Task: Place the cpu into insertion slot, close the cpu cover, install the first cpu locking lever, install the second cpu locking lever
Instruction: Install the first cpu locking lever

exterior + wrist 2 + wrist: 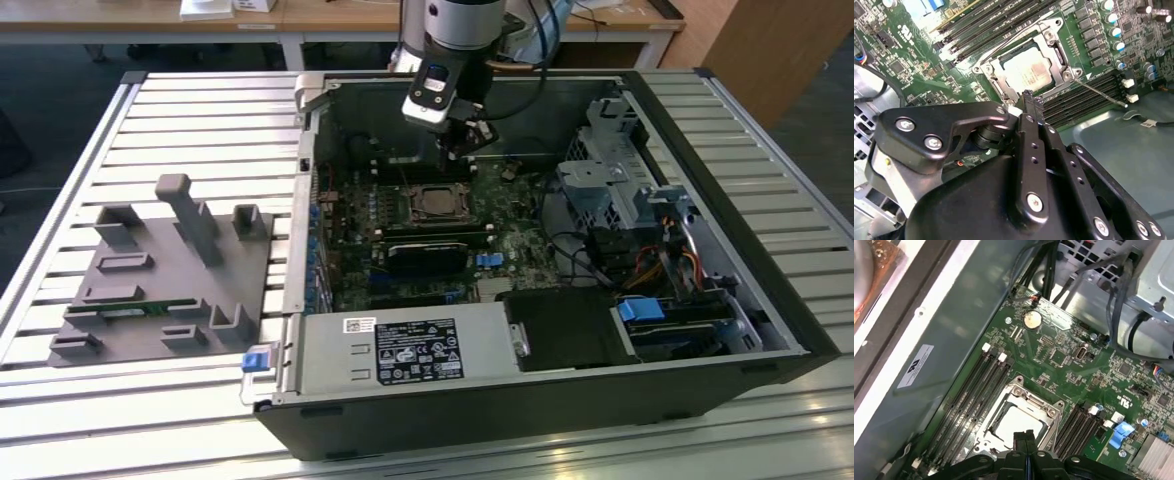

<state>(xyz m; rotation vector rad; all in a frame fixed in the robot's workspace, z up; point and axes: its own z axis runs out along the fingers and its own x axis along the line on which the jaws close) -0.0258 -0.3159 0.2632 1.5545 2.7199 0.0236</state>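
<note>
The cpu (1026, 71) lies flat in the motherboard socket, its grey top showing through the window of the cpu cover (1000, 55). The silvery cover frame lies down over it. A thin metal locking lever (1101, 93) sticks out sideways from one socket corner, over the memory slots. In both wrist views my gripper (1029, 97) is shut with nothing between its fingers. Its tips hang in the air above the socket's edge, not touching it. In the exterior view the gripper (458, 150) hovers just behind the cpu (435, 204). The first wrist view shows the cpu (1016, 422) and cover (1026, 392) beyond the gripper (1025, 436).
The open computer case (320, 200) lies on a slatted table. Memory slots (971, 390) flank the socket, and a black block (430, 255) sits in front of it. Drive cage and cables (614, 190) fill the exterior view's right. A grey fixture (160, 270) stands outside on the exterior view's left.
</note>
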